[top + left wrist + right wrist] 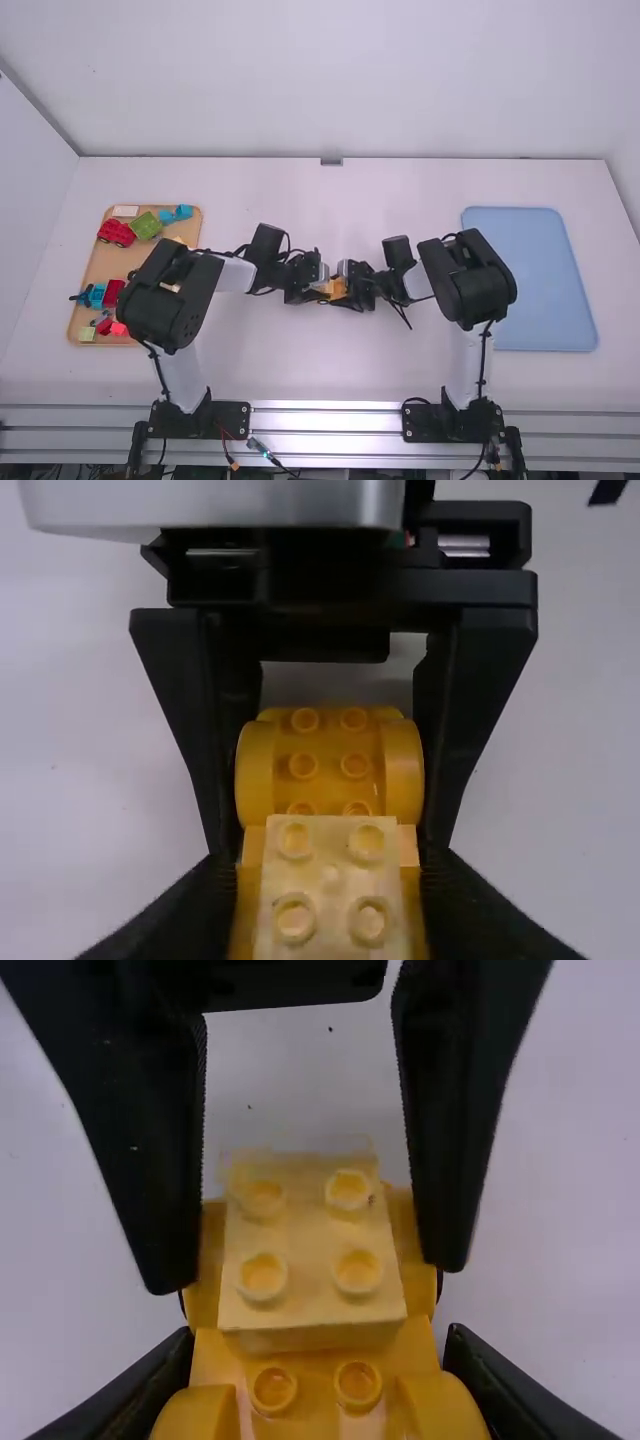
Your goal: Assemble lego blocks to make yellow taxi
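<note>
We looked down on the taxi (337, 289) near the middle of the table (290, 370), between two grippers that pointed at each other. It was a small, stubby build in warm yellow, with rounded, bulging sides at one end and round studs between them. A paler block (330, 885) sat on its top, nearer the other end, four studs showing in two rows.

Our left gripper (320, 290) had its fingers at the taxi's two rounded sides. Our right gripper (348, 288) had hold of it too, a finger on each side by the pale block.

On the robot's left, a wooden tray (115, 263) held a red car (116, 232), a green block (145, 225), a white block (125, 211) and other coloured pieces. A blue tray (530, 280) lay on the right.
</note>
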Robot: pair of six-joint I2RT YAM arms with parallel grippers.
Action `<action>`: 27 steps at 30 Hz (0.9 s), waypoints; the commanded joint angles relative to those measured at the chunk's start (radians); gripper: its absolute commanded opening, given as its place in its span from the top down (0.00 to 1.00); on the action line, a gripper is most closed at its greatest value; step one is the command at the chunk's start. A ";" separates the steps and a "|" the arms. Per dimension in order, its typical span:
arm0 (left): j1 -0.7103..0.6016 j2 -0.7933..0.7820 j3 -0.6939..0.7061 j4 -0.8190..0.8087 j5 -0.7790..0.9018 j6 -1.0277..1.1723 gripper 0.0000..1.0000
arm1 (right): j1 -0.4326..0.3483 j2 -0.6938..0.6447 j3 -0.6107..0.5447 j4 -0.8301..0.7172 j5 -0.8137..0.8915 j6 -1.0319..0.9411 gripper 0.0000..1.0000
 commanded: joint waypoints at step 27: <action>0.009 -0.100 0.017 -0.063 0.097 -0.053 0.98 | 0.001 0.021 -0.008 -0.003 0.017 0.002 0.42</action>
